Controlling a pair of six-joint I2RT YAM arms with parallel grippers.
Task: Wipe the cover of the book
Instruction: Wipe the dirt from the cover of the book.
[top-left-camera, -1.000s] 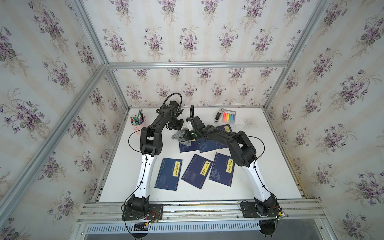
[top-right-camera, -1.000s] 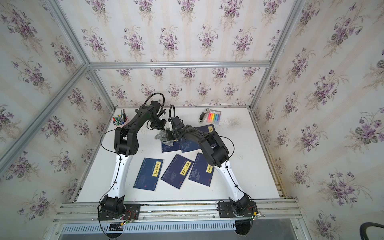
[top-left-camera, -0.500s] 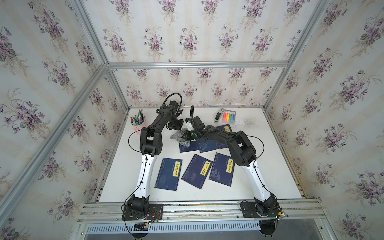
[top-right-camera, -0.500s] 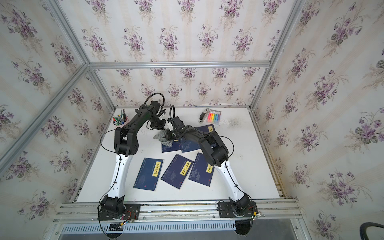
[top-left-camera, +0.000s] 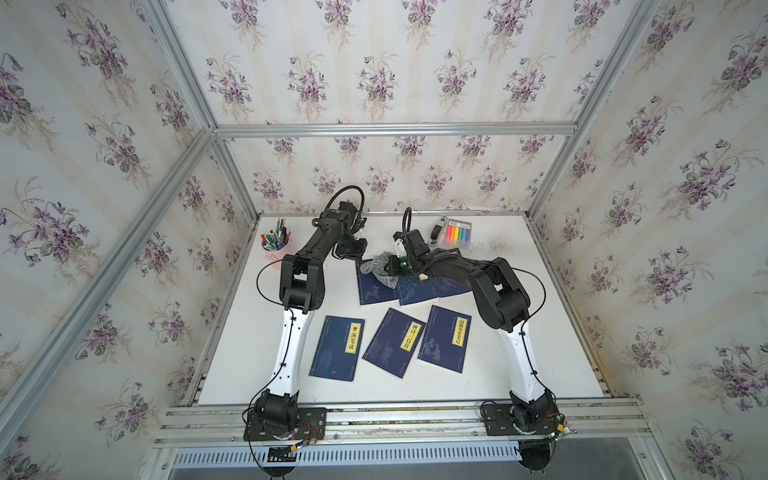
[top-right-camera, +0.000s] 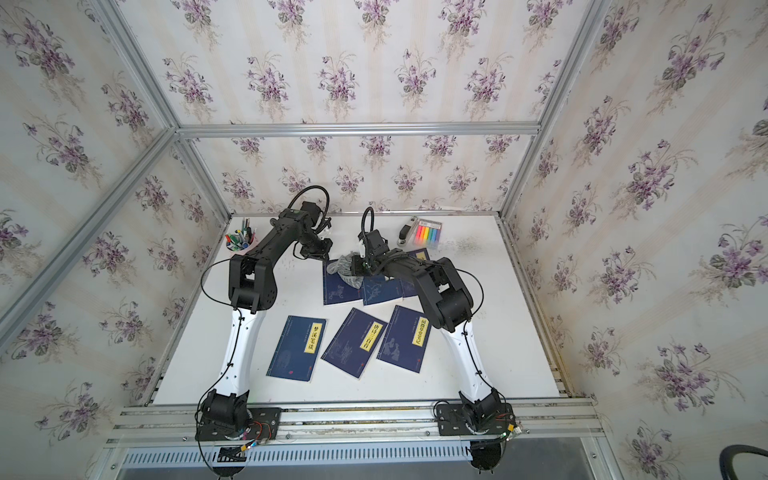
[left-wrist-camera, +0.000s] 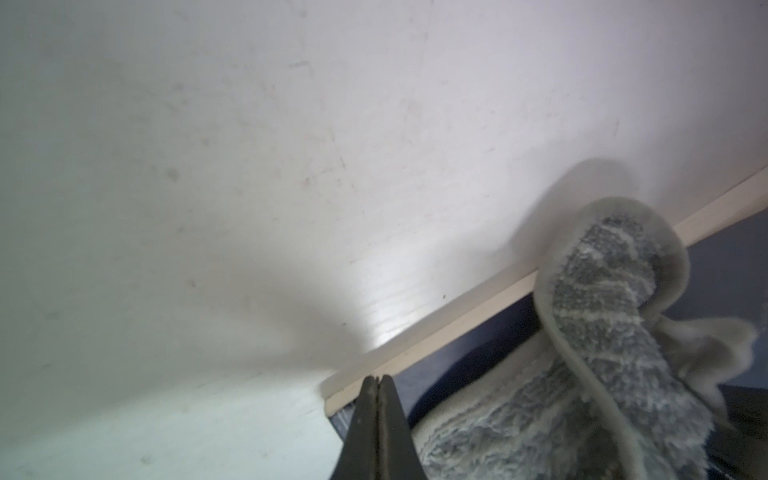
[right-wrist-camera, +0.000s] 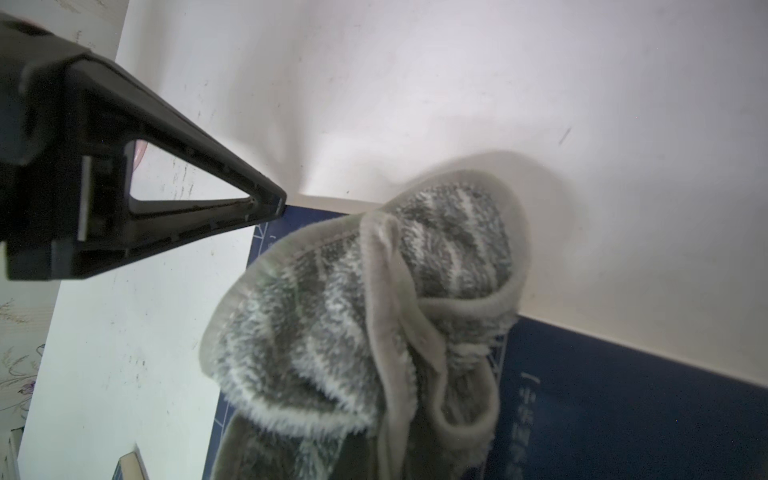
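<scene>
Several dark blue books lie on the white table. The book (top-left-camera: 371, 292) (top-right-camera: 337, 291) at the left of the back row has a grey striped cloth (top-left-camera: 380, 268) (top-right-camera: 347, 268) bunched on its far end. My right gripper (top-left-camera: 395, 266) (top-right-camera: 360, 266) is shut on the cloth (right-wrist-camera: 353, 311), which hides its fingers in the right wrist view. My left gripper (left-wrist-camera: 377, 379) (top-left-camera: 358, 258) is shut with nothing in it. Its tips press on the far left corner of the book (left-wrist-camera: 457, 365) (right-wrist-camera: 623, 395), just beside the cloth (left-wrist-camera: 602, 332).
Two more blue books (top-left-camera: 417, 289) overlap in the back row, partly under my right arm. A front row of three books (top-left-camera: 337, 348) with yellow labels lies near me. A pen cup (top-left-camera: 274, 243) stands far left; a highlighter pack (top-left-camera: 458, 233) and a small black device (top-left-camera: 435, 232) lie at the back.
My right gripper has drawn the cloth a little to the right across the far end of the book. The left gripper has stayed on the book's corner.
</scene>
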